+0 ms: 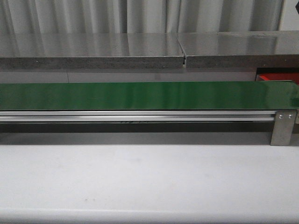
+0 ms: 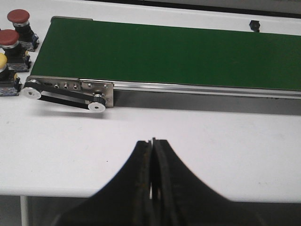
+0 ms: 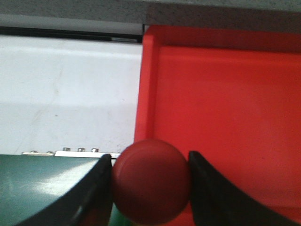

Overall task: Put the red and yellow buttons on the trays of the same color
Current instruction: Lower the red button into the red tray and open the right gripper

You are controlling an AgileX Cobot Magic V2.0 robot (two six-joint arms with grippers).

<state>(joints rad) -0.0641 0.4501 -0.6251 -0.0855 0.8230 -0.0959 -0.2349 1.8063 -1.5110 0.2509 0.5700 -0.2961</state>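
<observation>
My right gripper [image 3: 149, 160] is shut on a red button [image 3: 151, 186], its round cap filling the gap between the fingers. It hangs over the near corner of the red tray [image 3: 225, 94], by the belt's end. The tray's edge [image 1: 276, 77] peeks out at the far right of the front view. My left gripper [image 2: 152, 141] is shut and holds nothing, over bare white table. Beyond the belt's pulley end stand two red buttons [image 2: 18, 18] [image 2: 8, 38] and one yellow button [image 2: 2, 62] on black bases. No yellow tray is in view.
The long green belt [image 1: 140, 95] crosses the table on an aluminium rail, with a drive pulley [image 2: 97, 106] at one end. A grey stone ledge [image 1: 93, 58] runs behind it. A small black part [image 2: 254, 24] lies beyond the belt.
</observation>
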